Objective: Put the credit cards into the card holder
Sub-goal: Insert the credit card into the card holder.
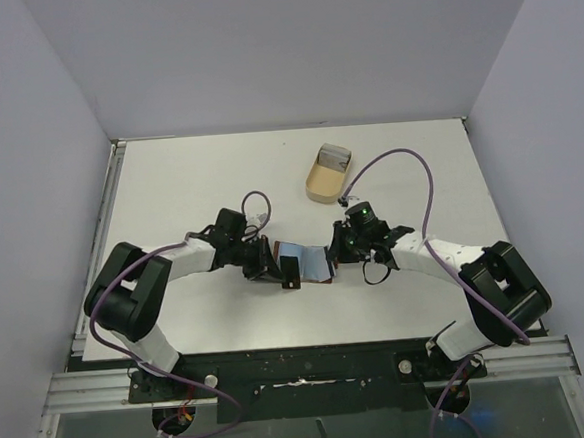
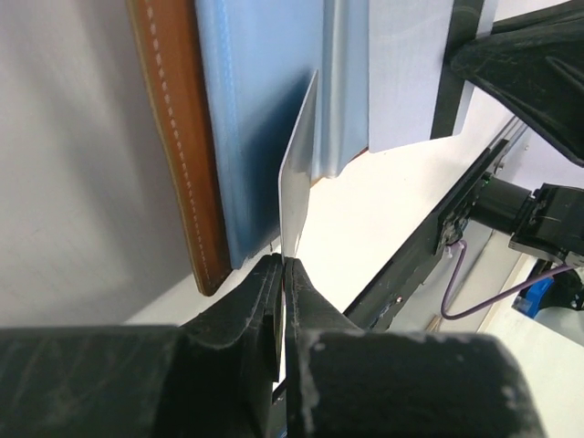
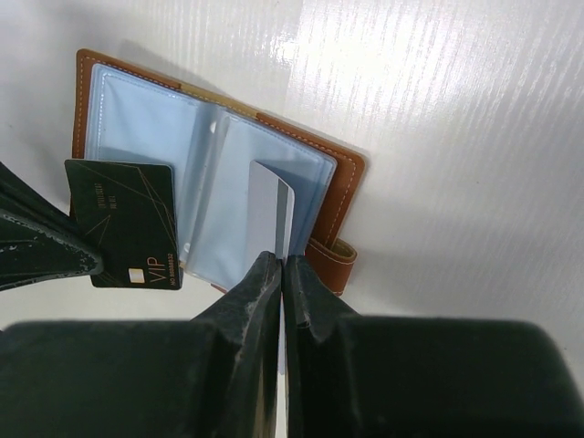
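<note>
Left gripper [image 2: 283,265] is pinched shut on the edge of a dark card [image 3: 128,224] with gold lines and "VIP" on its face. From the left wrist the card shows edge-on, thin and upright. It sits over the near corner of the card holder [image 3: 351,196], on the left page. Can't tell whether it touches the sleeve.

Right gripper [image 3: 283,260] is also clamped tight, on a pale card [image 3: 269,205] with a darker stripe along one side. That card stands on edge at the holder's right page, far end among the clear sleeves. In a slot or only against it, unclear.

Holder lies open and flat, brown cover down, bluish clear sleeves up, strap tab on the right gripper's side. The grippers flank it, one on each side.

Tan tray [image 1: 320,182] sits well beyond the holder on the white table [image 1: 189,186].
</note>
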